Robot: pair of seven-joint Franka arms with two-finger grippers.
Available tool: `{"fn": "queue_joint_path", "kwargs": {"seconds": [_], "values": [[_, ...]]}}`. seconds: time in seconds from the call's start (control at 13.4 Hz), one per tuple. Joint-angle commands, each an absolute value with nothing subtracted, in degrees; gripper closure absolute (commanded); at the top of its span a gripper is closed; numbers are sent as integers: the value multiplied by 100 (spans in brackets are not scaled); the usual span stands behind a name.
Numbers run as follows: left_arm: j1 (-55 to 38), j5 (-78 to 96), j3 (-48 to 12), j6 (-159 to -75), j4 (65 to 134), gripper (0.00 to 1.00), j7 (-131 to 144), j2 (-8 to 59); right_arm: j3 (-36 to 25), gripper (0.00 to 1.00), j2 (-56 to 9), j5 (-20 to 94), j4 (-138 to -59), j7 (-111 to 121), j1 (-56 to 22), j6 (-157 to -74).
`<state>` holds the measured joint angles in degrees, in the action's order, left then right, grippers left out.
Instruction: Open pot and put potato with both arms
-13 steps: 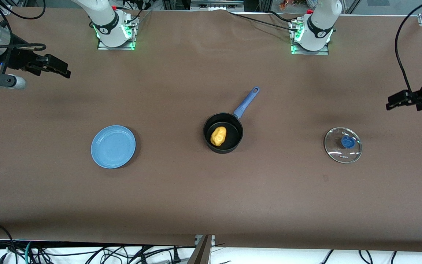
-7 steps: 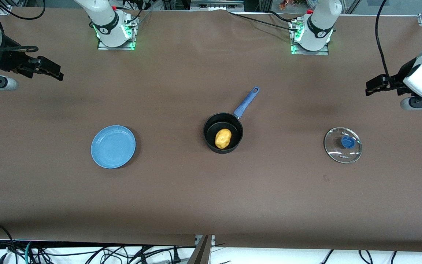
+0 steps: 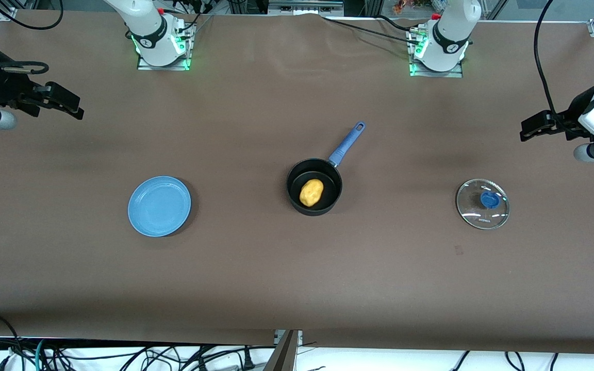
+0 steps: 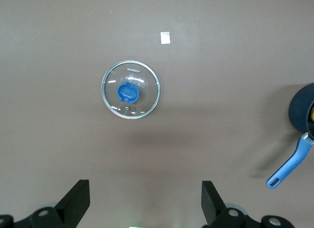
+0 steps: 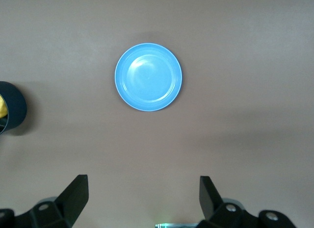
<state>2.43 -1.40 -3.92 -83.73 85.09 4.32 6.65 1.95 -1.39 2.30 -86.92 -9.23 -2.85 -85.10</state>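
Note:
The black pot (image 3: 313,186) with its long blue handle (image 3: 347,144) stands open at the table's middle, and the yellow potato (image 3: 311,192) lies inside it. Its glass lid (image 3: 482,203) with the blue knob lies flat on the table toward the left arm's end; it also shows in the left wrist view (image 4: 131,89). My left gripper (image 3: 531,128) is open and empty, high over the table's left-arm end. My right gripper (image 3: 65,103) is open and empty, high over the right-arm end. The pot's edge shows in the left wrist view (image 4: 300,113) and the right wrist view (image 5: 11,110).
A flat blue plate (image 3: 159,205) lies on the brown table toward the right arm's end; it shows in the right wrist view (image 5: 148,76) too. A small white tag (image 4: 165,38) lies on the table near the lid. Cables run along the table's front edge.
The right arm has drawn back a little toward its end of the table, the left one rising a little and moving in toward the middle. The potato has rolled a little inside the pot.

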Motion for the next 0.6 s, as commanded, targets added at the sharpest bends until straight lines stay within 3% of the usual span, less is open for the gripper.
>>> {"fn": "queue_joint_path", "kwargs": {"seconds": [0.0, 0.52], "values": [[229, -35, -396, -8200, 8183, 0, 466, 835, 272, 0, -220, 176, -8490, -783, -141, -8464], [255, -9, -396, -8191, 8174, 0, 466, 879, 316, 0, -220, 194, -8411, -835, -185, -8534]]}}
